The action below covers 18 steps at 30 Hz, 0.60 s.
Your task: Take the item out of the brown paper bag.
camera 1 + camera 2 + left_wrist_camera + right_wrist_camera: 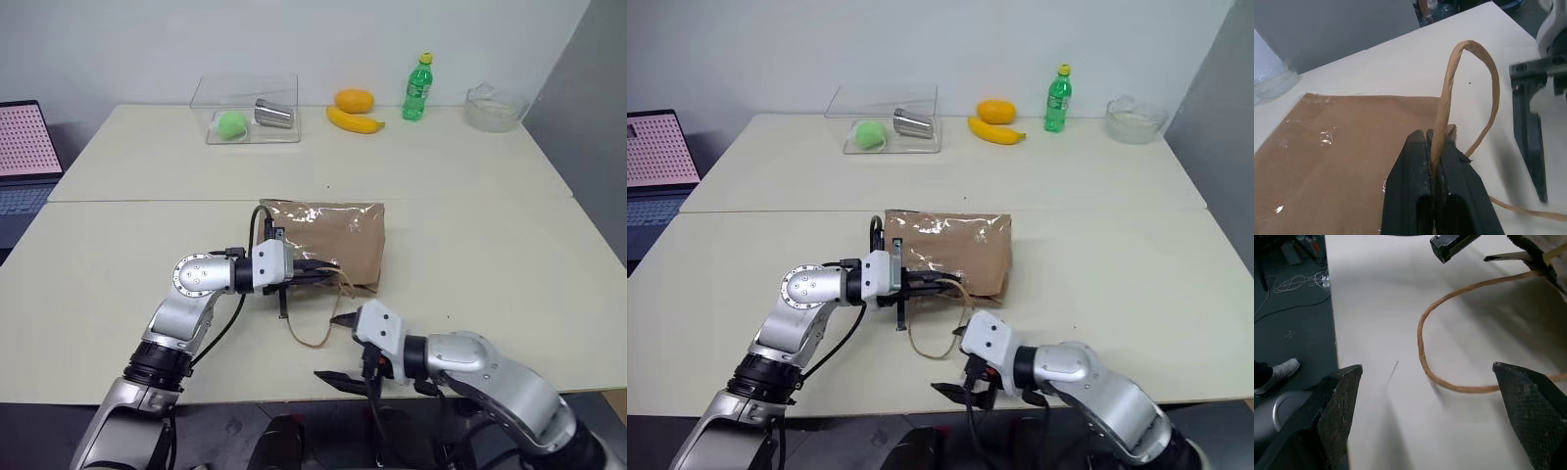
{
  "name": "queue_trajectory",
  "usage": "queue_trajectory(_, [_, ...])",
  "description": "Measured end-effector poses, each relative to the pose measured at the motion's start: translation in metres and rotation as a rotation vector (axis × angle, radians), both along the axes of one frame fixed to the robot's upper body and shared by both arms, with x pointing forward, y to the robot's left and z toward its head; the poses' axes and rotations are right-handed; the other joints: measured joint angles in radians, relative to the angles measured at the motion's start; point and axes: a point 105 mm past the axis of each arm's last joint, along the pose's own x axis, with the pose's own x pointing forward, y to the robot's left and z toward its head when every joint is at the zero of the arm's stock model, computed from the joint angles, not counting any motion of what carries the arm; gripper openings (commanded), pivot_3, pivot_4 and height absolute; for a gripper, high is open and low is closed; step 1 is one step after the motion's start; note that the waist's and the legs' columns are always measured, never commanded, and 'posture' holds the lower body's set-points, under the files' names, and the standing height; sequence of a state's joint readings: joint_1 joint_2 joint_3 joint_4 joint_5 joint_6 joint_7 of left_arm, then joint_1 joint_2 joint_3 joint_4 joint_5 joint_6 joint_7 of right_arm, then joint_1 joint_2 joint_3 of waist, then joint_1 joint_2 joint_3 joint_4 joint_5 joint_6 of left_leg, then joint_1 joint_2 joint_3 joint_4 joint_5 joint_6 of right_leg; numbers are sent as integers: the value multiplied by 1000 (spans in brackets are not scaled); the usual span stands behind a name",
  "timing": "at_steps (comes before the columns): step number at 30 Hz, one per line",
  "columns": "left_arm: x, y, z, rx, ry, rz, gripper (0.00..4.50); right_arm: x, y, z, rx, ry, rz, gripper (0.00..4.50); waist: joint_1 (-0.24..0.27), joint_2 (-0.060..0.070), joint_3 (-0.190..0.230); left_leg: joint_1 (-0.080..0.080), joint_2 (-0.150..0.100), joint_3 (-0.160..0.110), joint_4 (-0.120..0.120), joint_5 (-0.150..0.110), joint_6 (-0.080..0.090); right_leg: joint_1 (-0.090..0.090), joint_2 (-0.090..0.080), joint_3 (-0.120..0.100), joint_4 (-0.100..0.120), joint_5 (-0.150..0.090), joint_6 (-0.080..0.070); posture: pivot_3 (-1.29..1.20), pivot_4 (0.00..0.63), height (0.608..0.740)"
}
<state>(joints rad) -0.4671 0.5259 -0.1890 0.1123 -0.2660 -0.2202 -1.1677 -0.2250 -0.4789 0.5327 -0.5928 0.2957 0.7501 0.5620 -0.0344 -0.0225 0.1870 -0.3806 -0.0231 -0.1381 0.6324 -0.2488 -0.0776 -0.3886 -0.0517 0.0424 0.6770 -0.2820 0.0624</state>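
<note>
The brown paper bag lies flat in the middle of the table, its mouth toward the near edge. My left gripper reaches in from the left and is shut on one of the bag's tan loop handles, pinched between its black fingers at the bag's mouth. The other handle loop trails loose on the tabletop. My right gripper hovers low near the table's front edge, just in front of that loose loop, open with nothing between its fingers. The item is hidden.
Along the far edge stand a clear box holding a green ball and a metal cup, an orange fruit, a banana, a green bottle and a glass bowl. A laptop sits at the left.
</note>
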Motion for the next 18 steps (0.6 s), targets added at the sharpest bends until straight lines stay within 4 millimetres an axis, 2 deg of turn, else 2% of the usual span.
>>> queue_trajectory(5, [0, -2, 1, -7, -6, -5, 25, 18, 11, -15, -27, 27, -24, 4500, 0, 0, 0, 0, 0, 0, 0, 0, 0, 0, 0, 0, 0, 0, 0, 0, 150, 740])
queue_trajectory(10, [0, -4, 1, -11, -6, -8, 0, 30, 13, -22, -62, 1, -47, 2830, 0, 0, 0, 0, 0, 0, 0, 0, 0, -1, 0, 0, 1, 0, 0, 0, 150, 740])
queue_trajectory(17, [2, -4, 2, -9, -15, -7, 0, 33, 10, -24, -85, -30, -52, 184, 0, 0, 0, 0, 0, 0, 0, 0, 0, -1, 0, 0, 1, 0, 0, 0, 150, 740])
queue_trajectory(18, [3, -5, 4, -10, -20, -8, 0, 33, 10, -24, -86, -32, -46, 31, 0, 0, 0, 0, 0, 0, 0, 0, 0, -1, 0, 0, 1, 0, 0, 0, 150, 740])
